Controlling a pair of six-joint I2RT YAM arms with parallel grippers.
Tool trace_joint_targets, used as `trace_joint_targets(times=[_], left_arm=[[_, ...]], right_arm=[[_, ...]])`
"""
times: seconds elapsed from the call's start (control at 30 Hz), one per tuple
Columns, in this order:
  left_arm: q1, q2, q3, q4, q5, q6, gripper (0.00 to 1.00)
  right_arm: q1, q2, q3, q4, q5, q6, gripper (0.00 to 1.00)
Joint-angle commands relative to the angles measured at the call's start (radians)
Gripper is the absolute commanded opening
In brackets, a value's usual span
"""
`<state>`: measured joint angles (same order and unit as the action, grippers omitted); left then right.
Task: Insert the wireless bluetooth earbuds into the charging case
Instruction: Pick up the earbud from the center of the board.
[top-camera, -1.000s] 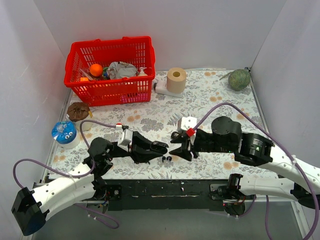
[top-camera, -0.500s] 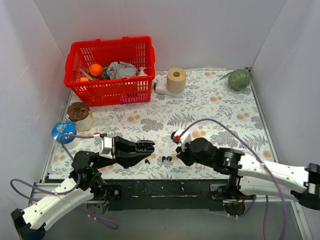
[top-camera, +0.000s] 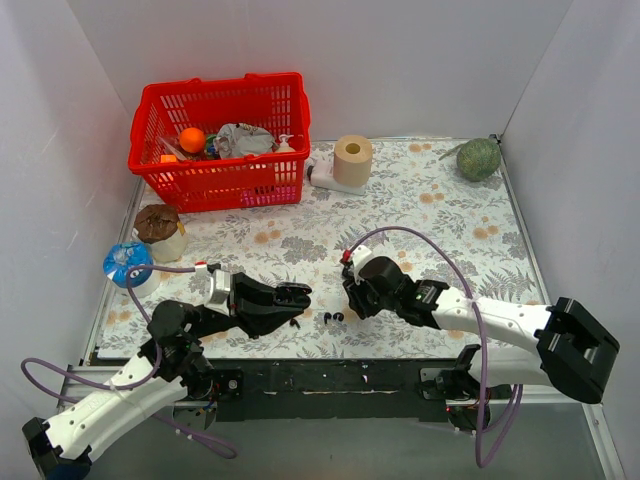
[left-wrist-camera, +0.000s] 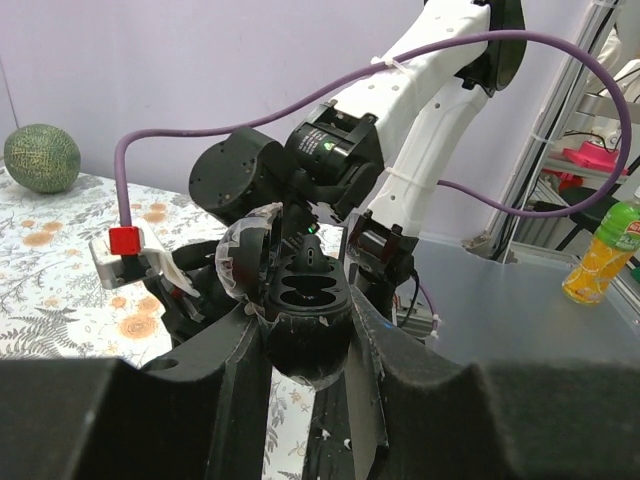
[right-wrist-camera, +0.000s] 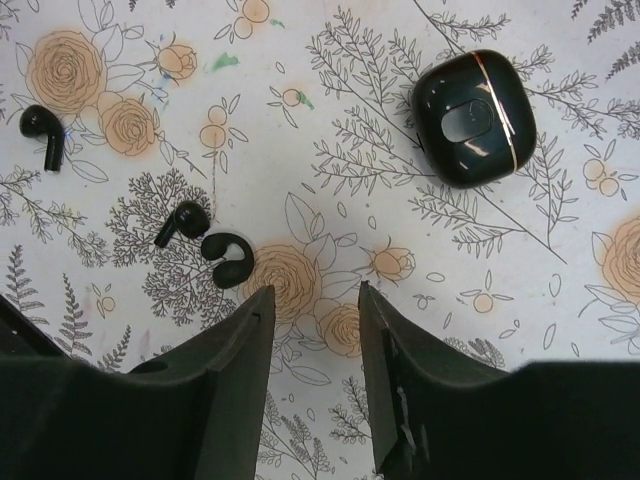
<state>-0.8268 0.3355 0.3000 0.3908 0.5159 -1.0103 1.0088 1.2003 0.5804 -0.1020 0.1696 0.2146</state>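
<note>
Earbuds (right-wrist-camera: 180, 222) lie loose just beyond the half-open, empty right gripper (right-wrist-camera: 315, 292); left gripper (left-wrist-camera: 303, 328) clamps the open, unfilled charging case (left-wrist-camera: 305, 292).

Three tiny black earbuds (right-wrist-camera: 180, 222) loose on floral cloth (right-wrist-camera: 330, 60); black charging case (left-wrist-camera: 305, 300) lid-open

No words, numbers or brand names can be read in any view. An orange drink bottle (left-wrist-camera: 598, 262) at the far right of the left wrist view has a green label with a red patch, its print too small and blurred to read. A blue-topped tub (top-camera: 128, 262) on the bench (top-camera: 440, 200) shows a printed pattern, also illegible.
</note>
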Motion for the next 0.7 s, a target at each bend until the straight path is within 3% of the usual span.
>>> trace_joint_targets(times=[0.0, 0.27, 0.67], left_arm=[[-0.002, -0.006, -0.016, -0.003, -0.005, -0.002, 0.0], [-0.002, -0.01, -0.038, 0.017, -0.005, -0.008, 0.0], [-0.003, -0.018, -0.048, 0.017, -0.008, -0.014, 0.0]], right_arm=[[-0.039, 0.031, 0.019, 0.126, -0.154, 0.012, 0.47], [-0.042, 0.113, 0.021, 0.185, -0.265, 0.005, 0.47], [-0.045, 0.151, 0.01, 0.196, -0.246, 0.003, 0.45]])
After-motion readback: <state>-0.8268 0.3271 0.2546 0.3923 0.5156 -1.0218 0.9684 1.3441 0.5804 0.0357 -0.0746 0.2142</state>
